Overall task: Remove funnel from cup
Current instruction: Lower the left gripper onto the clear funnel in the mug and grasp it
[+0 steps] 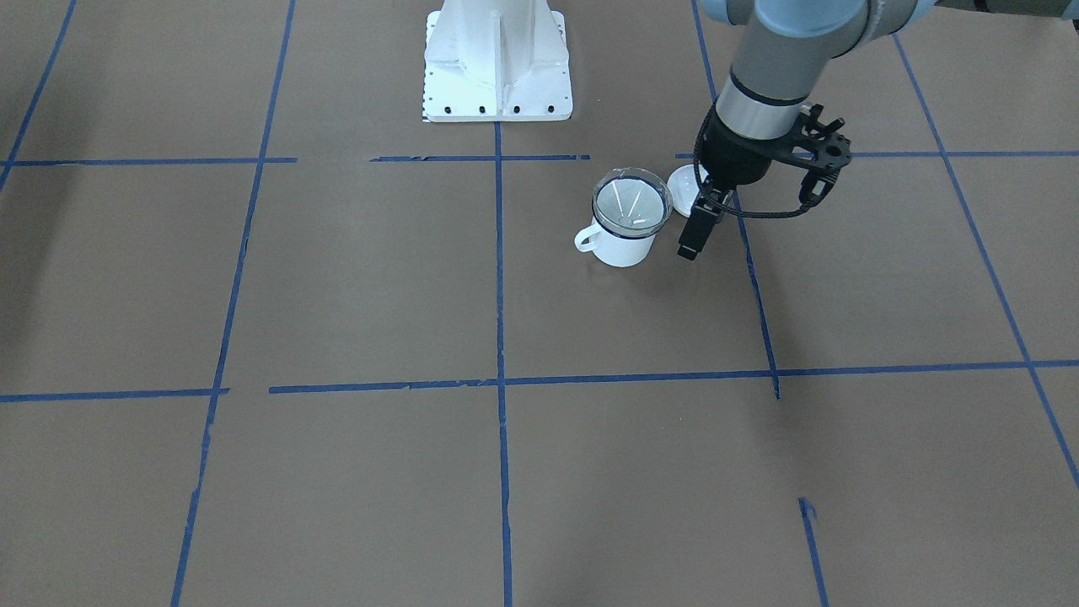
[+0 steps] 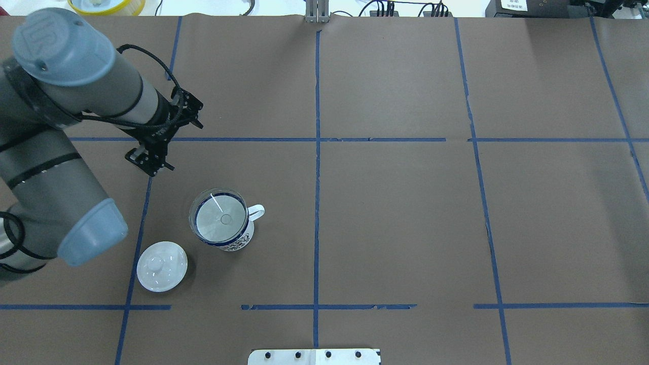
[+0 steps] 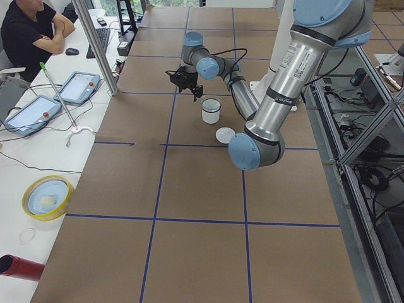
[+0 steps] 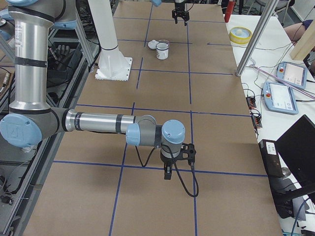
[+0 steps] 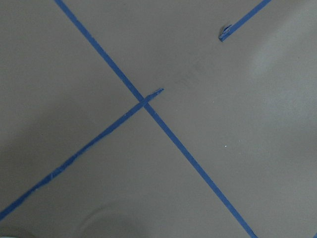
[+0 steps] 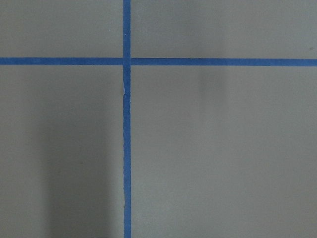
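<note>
The small clear plastic funnel (image 2: pixel 219 219) sits in the mouth of the white enamel cup with a dark blue rim (image 2: pixel 237 242), which stands on the brown paper-covered desk (image 2: pixel 405 223) near a glossy round white knobbed lid (image 2: pixel 161 265). Overhead, the left pincer (image 2: pixel 150 163) hangs clear of the cup, fingers seemingly spread wide and empty, and the front view shows them apart as two dark bars. The right pincer (image 4: pixel 168 173) appears only in the right-side view, where I cannot tell its opening.
</note>
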Motion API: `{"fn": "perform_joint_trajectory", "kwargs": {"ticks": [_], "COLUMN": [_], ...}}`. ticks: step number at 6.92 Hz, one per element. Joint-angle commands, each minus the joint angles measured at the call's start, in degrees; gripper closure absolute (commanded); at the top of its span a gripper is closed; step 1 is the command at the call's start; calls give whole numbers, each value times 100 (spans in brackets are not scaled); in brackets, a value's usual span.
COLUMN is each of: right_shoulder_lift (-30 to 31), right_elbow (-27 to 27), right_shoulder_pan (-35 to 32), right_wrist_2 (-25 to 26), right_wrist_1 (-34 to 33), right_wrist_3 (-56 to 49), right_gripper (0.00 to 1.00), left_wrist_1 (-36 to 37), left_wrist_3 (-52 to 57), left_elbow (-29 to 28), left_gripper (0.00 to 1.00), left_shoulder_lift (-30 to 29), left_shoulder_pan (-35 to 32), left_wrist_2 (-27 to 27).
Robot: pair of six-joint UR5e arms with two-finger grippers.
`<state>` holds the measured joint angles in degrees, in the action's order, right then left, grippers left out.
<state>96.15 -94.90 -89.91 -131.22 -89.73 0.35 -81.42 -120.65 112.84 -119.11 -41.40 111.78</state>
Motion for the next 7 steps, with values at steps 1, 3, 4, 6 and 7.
{"fn": "perform_joint_trajectory", "kwargs": {"ticks": [1,3,4,6,7], "right_shoulder_lift": [0,0,0,0,0], "right_elbow": [-3,-3,-3,6,-3], "right_shoulder_pan": [0,0,0,0,0], "right_wrist_2": [0,0,0,0,0], "right_wrist_1": [0,0,0,0,0], "right_wrist_3": [0,0,0,0,0], "right_gripper": [0,0,0,0,0], "left_wrist_1": [56,56,56,56,56], "left_wrist_3": [-712,-759,-767,-767,-767], "left_elbow": [-479,-675,-702,-711,-719], "left_gripper": [0,0,4,11,20], "left_shoulder_lift": [-383,-543,-526,-500,-491], "left_shoulder_pan": [631,703,729,747,756], "left_wrist_2": [-420,-429,-403,-385,-385]}}
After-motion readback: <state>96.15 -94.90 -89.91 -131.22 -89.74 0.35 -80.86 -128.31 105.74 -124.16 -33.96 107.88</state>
